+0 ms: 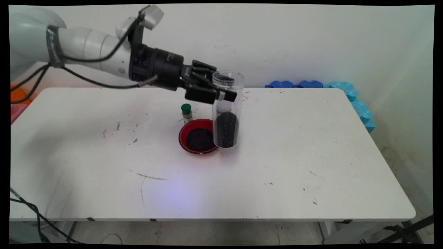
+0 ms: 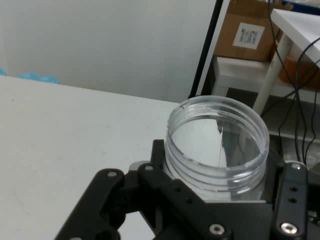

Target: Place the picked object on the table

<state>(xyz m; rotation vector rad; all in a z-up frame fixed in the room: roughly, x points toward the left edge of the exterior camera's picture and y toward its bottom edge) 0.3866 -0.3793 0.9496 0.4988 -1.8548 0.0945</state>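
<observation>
My gripper (image 1: 221,93) is shut on a tall clear plastic jar (image 1: 226,110), gripping it near the top and holding it upright. The jar's lower part is filled with black grains, and its base hangs well above the table at the right rim of a red bowl (image 1: 199,136) that also holds black grains. In the hand view the jar's open threaded mouth (image 2: 217,145) sits between the black fingers (image 2: 290,200). A small bottle with a green cap (image 1: 187,112) stands just behind the bowl.
Blue foam pieces (image 1: 346,91) lie along the table's far right corner by the wall. Orange and pink items (image 1: 17,100) sit past the left edge. Black cables hang from the arm and at the front left corner.
</observation>
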